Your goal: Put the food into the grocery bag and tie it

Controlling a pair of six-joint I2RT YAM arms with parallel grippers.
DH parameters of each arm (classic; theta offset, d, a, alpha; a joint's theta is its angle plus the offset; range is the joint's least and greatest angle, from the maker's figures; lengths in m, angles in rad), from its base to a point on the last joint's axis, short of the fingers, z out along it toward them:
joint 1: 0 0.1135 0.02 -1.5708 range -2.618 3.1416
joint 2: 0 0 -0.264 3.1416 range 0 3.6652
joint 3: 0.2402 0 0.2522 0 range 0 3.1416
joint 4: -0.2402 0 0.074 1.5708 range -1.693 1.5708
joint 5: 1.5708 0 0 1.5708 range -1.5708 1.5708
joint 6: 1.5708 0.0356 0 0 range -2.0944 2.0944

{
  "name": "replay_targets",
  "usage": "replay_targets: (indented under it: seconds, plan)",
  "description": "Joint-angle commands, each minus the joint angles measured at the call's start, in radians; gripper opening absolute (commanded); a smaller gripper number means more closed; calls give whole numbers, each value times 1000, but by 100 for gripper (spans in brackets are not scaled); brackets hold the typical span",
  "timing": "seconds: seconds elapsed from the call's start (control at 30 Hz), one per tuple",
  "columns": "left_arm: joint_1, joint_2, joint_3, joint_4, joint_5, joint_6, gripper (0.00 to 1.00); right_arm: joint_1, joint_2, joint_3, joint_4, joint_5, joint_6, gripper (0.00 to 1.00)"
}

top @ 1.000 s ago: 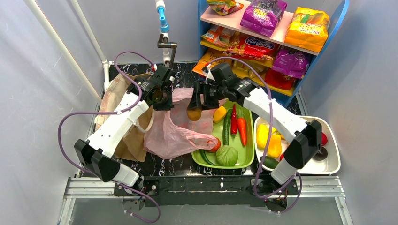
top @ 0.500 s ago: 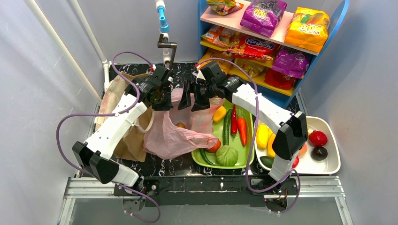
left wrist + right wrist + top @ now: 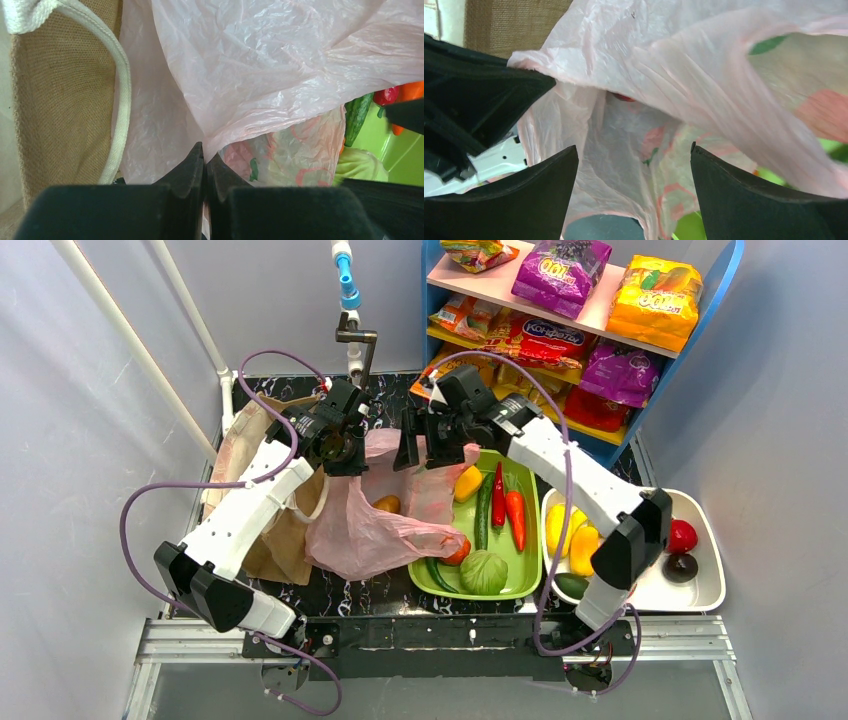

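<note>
The pink bag (image 3: 375,525) lies on the middle of the table, its right part draped over the left edge of a green tray (image 3: 526,585). It is thin, crinkled and see-through, printed with pink and green shapes; no words on it can be read. Its mouth gapes upward, and a brownish-yellow piece of food (image 3: 387,504) sits inside. The left gripper (image 3: 205,157) is clenched on the bag's far left rim, holding the plastic up. The right gripper (image 3: 421,448) hangs over the mouth with its fingers spread wide, grasping nothing.

The tray holds a cucumber (image 3: 483,510), a carrot (image 3: 515,518) and a cabbage (image 3: 484,572). A burlap bag (image 3: 280,540) with a white handle lies left of the pink one.

Far right, a blue shelf (image 3: 640,390) carries purple, orange and red snack packets (image 3: 540,340); their lettering is too small to read with certainty. The table (image 3: 330,590) is black with white marbling, and the walls are pale grey.
</note>
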Motion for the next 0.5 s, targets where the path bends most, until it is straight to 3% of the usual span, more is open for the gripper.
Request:
replay_targets:
  seconds: [0.0,0.27,0.47]
  plan:
    - [6,-32,0,-17,-16,4,0,3,-167,-21,-89,182,-97,90]
    - [5,-28,-3,-12,-7,3,0,-25,-400,-212,-226,407,-113,91]
    - [5,-21,-4,-4,7,0,0,-109,-560,-347,-287,452,-90,93]
